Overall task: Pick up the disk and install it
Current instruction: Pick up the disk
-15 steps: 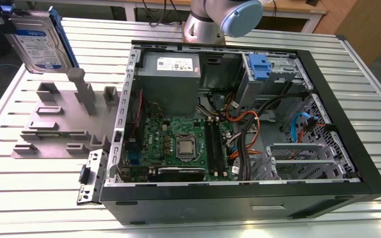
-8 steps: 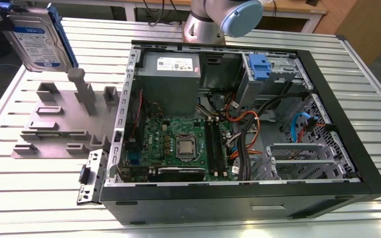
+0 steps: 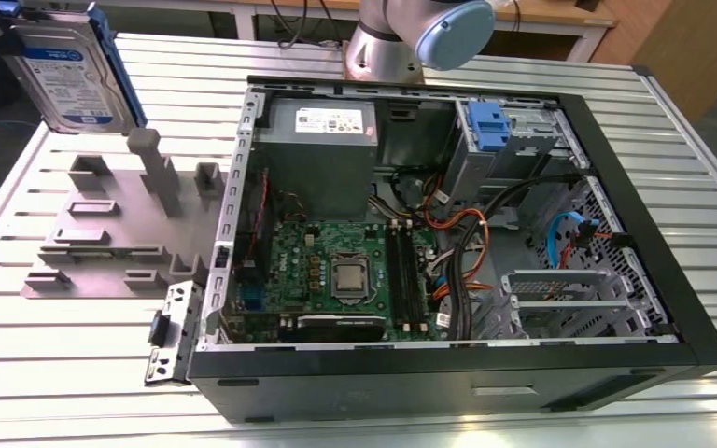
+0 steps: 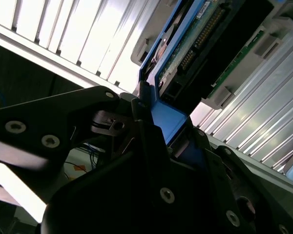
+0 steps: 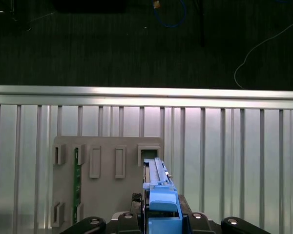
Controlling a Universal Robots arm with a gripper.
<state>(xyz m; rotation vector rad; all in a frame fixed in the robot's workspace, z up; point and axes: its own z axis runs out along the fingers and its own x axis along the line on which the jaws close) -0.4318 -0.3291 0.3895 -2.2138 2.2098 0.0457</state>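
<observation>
Disk (image 3: 70, 70): held on edge, its blue side rail clamped between closed gripper (image 5: 161, 214) fingers, directly above grey slotted holder (image 5: 107, 146); open computer case (image 3: 458, 381) well apart from gripper

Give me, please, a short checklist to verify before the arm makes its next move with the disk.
1. Grip: the claw is shut on the disk, as both wrist views show. Ok.
2. Disk free of the grey holder: its lower corner hangs close to the tall post. Cannot tell.
3. Computer case open: the side panel is off. Ok.
4. Disk lined up with the drive bay: it hangs outside the case, at the exterior view's left. Not ok.
5. Bay free for the disk: a blue clip stands there. Cannot tell.
</observation>
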